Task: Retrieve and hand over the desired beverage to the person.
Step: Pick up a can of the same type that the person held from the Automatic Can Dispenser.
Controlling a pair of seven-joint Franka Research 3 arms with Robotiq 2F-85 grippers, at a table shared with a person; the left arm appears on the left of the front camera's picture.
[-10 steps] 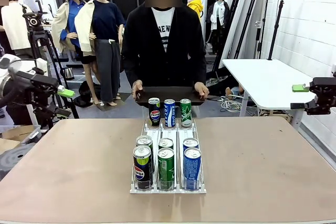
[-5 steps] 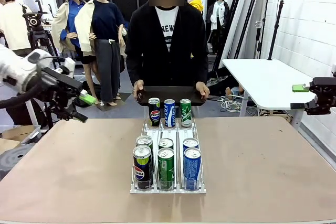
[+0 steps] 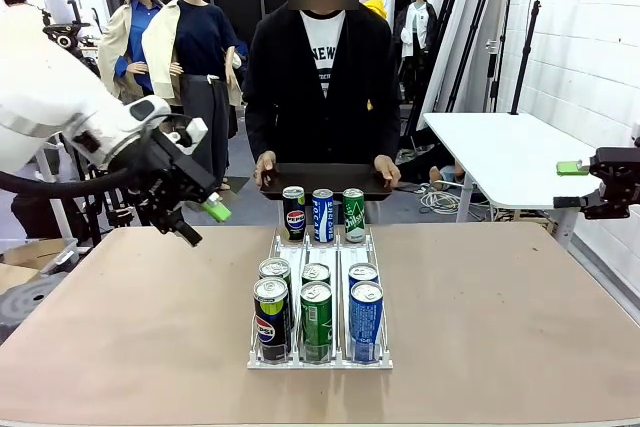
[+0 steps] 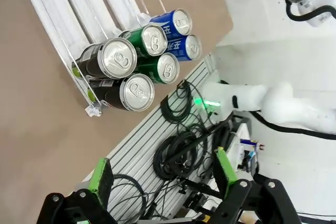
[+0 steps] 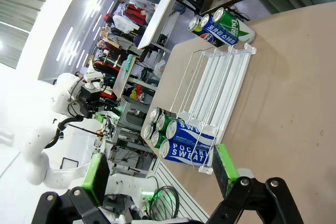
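A white wire rack (image 3: 320, 247) in the table's middle holds several beverage cans. A black Pepsi can (image 3: 270, 319), a green can (image 3: 316, 321) and a blue can (image 3: 365, 320) stand at its near end, with one more can behind each. Three cans (image 3: 323, 215) stand at its far end. The person (image 3: 320, 77) holds a black tray (image 3: 322, 179) at the far edge. My left gripper (image 3: 200, 222) hovers open, left of the rack's far end. The near cans (image 4: 142, 61) lie ahead of that left gripper (image 4: 163, 174). My right gripper (image 3: 590, 182) stays open off the table's right side.
A white side table (image 3: 500, 152) stands behind the right gripper. In the right wrist view the rack (image 5: 215, 77) lies well ahead of the open right gripper (image 5: 160, 171). Bare brown tabletop (image 3: 500, 317) lies on both sides of the rack. Cables (image 4: 184, 150) hang below the table's near edge.
My left arm has swung in from the far left toward the rack, its gripper now over the table's far left part. The right arm has not moved.
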